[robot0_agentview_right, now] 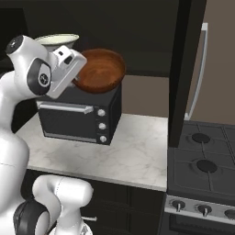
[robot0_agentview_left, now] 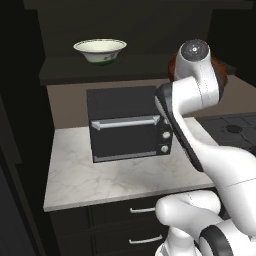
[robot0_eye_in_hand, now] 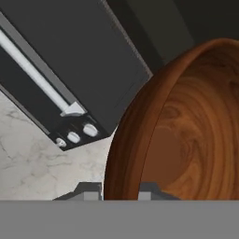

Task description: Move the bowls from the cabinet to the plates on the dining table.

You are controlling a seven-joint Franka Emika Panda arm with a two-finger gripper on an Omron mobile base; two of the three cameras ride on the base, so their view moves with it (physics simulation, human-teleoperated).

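Above the toaster oven: the reddish-brown bowl (robot0_agentview_right: 99, 70) hangs tilted, lifted off the cabinet shelf (robot0_agentview_left: 65, 74).
Grip: the gripper (robot0_eye_in_hand: 120, 190) pinches the bowl's rim, jaws clamped on it, one fingertip (robot0_eye_in_hand: 92, 192) outside, one inside.
Other bowl: the cream-white bowl (robot0_agentview_left: 100, 50) sits on the shelf, upright.
Doing it well: judged, draw back level, clear of the toaster oven (robot0_agentview_right: 79, 114) and the open cabinet door (robot0_agentview_right: 181, 69).
Risk: a rim pinch may let the bowl swing.
Below: marble tabletop (robot0_agentview_left: 115, 175).

A boxy black toaster oven (robot0_agentview_left: 129, 123) sits on a small white marble counter (robot0_agentview_left: 80, 181) above dark drawers, a dark gas hob (robot0_agentview_right: 202, 167) to its right.
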